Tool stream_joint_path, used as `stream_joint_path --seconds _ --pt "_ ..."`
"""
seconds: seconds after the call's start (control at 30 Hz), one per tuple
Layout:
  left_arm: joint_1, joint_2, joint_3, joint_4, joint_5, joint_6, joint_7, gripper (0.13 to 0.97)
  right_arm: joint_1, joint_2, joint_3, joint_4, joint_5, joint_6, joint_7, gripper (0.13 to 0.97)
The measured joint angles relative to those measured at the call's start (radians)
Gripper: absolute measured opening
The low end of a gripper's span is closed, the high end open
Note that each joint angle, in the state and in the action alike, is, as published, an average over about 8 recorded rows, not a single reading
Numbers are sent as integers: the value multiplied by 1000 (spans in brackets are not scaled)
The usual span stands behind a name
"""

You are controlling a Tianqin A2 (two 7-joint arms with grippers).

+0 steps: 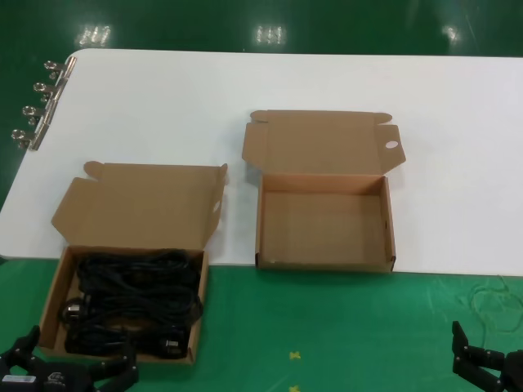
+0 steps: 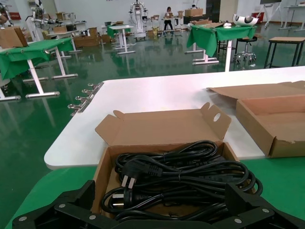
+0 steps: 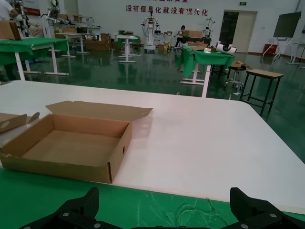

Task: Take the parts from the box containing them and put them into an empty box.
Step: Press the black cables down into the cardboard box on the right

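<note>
Power cords, count unclear, are sitting tangled in one box left of one empty box. Left wrist: left gripper is hanging spread wide by them. Right wrist: right gripper is waiting released too.

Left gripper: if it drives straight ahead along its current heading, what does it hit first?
Most likely the near wall of the box containing them, then the power cords inside. The left gripper sits open just short of that edge; its height against the wall is unclear.
</note>
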Motion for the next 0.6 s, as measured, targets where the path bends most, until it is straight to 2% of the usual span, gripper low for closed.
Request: stream_joint_path --seconds 0.6 --pt "0 0 0 0 0 0 0 966 0 0 0 0 0 0 0 966"
